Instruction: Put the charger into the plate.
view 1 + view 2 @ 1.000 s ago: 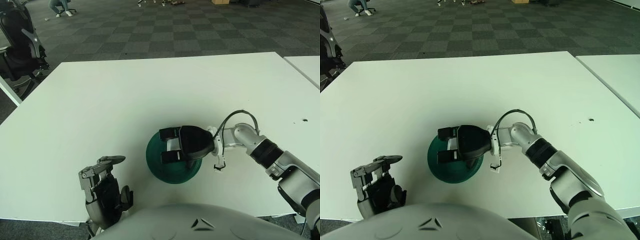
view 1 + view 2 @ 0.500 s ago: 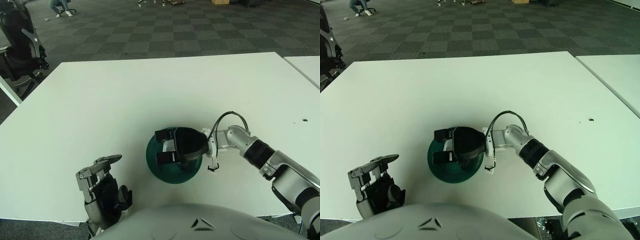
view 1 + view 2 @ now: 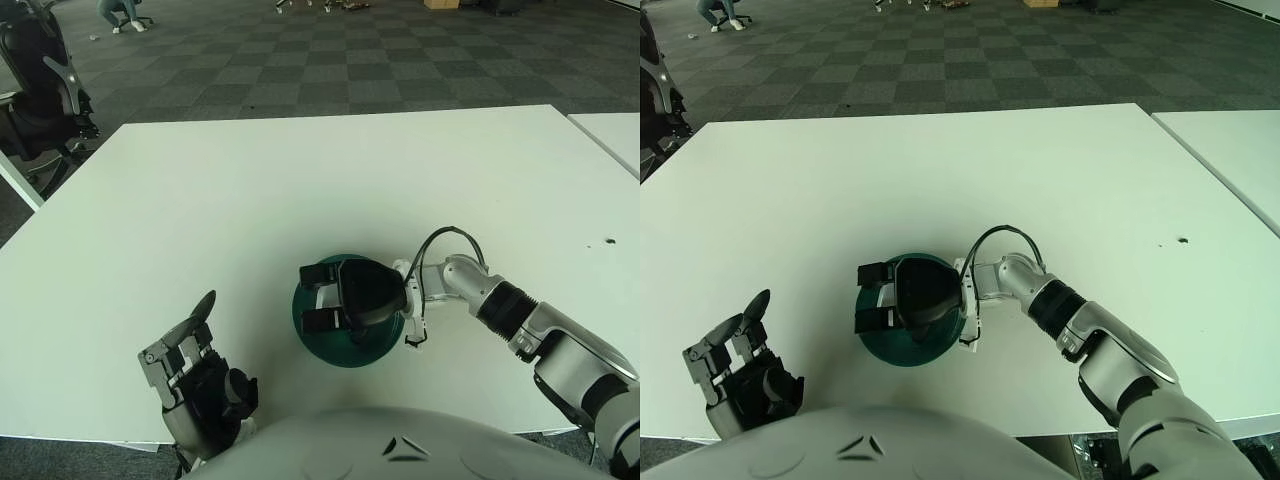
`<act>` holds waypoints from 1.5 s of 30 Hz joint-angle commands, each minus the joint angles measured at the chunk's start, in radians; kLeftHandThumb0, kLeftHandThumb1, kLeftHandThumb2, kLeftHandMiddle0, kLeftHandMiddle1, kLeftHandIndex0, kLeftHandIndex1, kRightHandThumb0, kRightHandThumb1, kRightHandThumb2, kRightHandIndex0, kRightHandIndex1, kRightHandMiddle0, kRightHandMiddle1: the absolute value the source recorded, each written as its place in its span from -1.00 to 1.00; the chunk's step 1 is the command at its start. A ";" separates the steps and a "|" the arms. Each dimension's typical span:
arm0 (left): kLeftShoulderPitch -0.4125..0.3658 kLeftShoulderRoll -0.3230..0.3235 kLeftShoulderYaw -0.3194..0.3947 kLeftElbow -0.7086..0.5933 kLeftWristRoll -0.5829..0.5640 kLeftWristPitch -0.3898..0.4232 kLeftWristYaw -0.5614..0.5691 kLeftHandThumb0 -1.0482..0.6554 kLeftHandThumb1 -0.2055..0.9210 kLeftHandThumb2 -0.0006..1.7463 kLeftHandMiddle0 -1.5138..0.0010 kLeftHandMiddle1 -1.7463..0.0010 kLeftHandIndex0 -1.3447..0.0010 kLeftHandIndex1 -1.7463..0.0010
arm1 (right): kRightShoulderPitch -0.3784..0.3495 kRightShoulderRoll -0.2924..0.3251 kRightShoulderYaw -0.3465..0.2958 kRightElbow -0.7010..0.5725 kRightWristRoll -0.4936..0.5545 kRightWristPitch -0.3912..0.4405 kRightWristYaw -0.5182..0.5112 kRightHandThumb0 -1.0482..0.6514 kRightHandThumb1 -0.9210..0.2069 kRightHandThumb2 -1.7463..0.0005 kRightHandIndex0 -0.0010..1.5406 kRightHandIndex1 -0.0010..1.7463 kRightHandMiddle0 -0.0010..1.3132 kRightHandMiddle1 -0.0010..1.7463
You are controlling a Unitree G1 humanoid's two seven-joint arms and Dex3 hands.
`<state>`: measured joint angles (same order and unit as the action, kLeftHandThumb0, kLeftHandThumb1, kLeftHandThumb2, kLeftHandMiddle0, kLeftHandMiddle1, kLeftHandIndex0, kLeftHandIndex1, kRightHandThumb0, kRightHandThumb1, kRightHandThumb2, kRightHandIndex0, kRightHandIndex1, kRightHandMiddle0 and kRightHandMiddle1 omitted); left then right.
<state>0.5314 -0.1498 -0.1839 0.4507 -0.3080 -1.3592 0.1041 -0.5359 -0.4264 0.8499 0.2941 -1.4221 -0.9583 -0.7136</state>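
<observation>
A dark green plate (image 3: pixel 332 356) sits near the table's front edge, just right of centre. My right hand (image 3: pixel 312 296) reaches in from the right and hovers low over the plate, its black fingers curled. It is shut on the white charger, which is almost wholly hidden under the palm. A black cable (image 3: pixel 441 233) loops over the wrist. A small white piece (image 3: pixel 410 342) hangs from it at the plate's right rim. My left hand (image 3: pixel 190 370) is parked at the lower left, over the table just in from its front edge, with its fingers stretched out and empty.
The white table (image 3: pixel 300 180) stretches far and left of the plate. A small dark mark (image 3: pixel 610 241) lies at its right. A second white table (image 3: pixel 615 130) stands to the right. A black chair (image 3: pixel 40 90) stands at the far left.
My right hand has moved left with the charger, from the plate's right side to over its middle. My left hand has risen a little and its fingers have straightened.
</observation>
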 commanded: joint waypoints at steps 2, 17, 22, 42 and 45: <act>-0.270 -0.116 0.068 0.249 -0.153 0.455 -0.023 -0.62 1.00 -0.08 0.74 0.76 1.00 0.04 | 0.002 -0.085 -0.014 -0.188 -0.074 0.113 0.100 -0.22 -0.71 0.15 -0.02 1.00 -0.53 1.00; -0.395 -0.033 0.142 0.391 -0.114 0.439 -0.031 -0.63 1.00 0.18 0.82 0.97 1.00 0.52 | -0.043 -0.139 -0.016 -0.297 -0.145 0.171 0.311 -0.96 -1.00 -0.15 -0.77 0.03 -1.00 -0.52; -0.385 -0.011 0.137 0.344 -0.029 0.382 0.011 -0.63 1.00 0.20 0.83 0.98 1.00 0.55 | -0.012 -0.155 -0.029 -0.332 -0.138 0.196 0.319 -0.98 -1.00 -0.16 -0.67 -0.67 -1.00 -0.58; 0.090 0.071 -0.025 -0.532 0.204 0.639 -0.025 -0.73 1.00 0.24 0.89 1.00 1.00 0.70 | -0.054 -0.299 -0.180 -0.421 -0.052 0.242 0.105 -0.92 -1.00 -0.12 -0.93 -1.00 -1.00 -1.00; 0.127 0.093 -0.028 -0.626 0.214 0.704 -0.035 -0.76 1.00 0.26 0.91 1.00 1.00 0.73 | -0.084 -0.273 -0.206 -0.406 -0.004 0.229 0.133 -0.92 -1.00 -0.09 -0.94 -1.00 -1.00 -1.00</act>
<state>0.6212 -0.1005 -0.1865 0.0321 -0.1571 -0.8646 0.0828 -0.5367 -0.6829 0.7496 -0.0706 -1.5177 -0.7485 -0.5674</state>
